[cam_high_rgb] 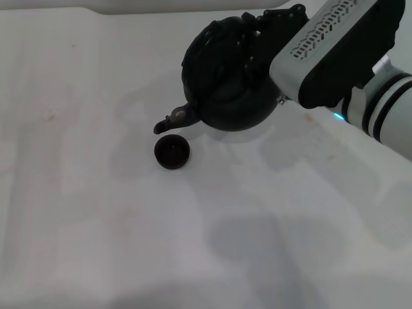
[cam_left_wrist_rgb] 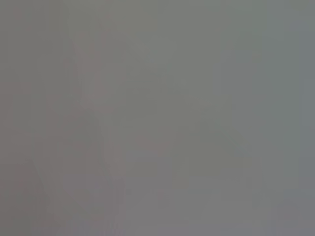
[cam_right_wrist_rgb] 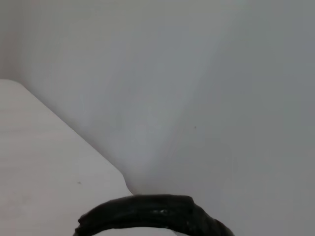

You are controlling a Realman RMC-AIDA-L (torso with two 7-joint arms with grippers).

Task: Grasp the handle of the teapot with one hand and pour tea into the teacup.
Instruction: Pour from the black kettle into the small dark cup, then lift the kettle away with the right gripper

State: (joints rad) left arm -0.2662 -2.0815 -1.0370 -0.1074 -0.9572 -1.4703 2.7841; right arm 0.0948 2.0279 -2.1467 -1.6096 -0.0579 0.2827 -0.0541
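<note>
The matte-black teapot (cam_high_rgb: 225,87) is lifted and tipped to the left in the head view, held by my right gripper (cam_high_rgb: 254,32). That gripper is shut on the handle, which shows as a black ridged arc in the right wrist view (cam_right_wrist_rgb: 147,216). The short spout (cam_high_rgb: 168,121) points down and left, just above and behind the small dark teacup (cam_high_rgb: 172,152), which stands upright on the white table (cam_high_rgb: 90,219). No stream of tea is visible. My left gripper is out of view, and the left wrist view shows only plain grey.
The white table stretches to the left and toward the front. Its back edge (cam_high_rgb: 122,9) meets a pale wall. My right arm's white-and-grey wrist housing (cam_high_rgb: 335,45) fills the upper right.
</note>
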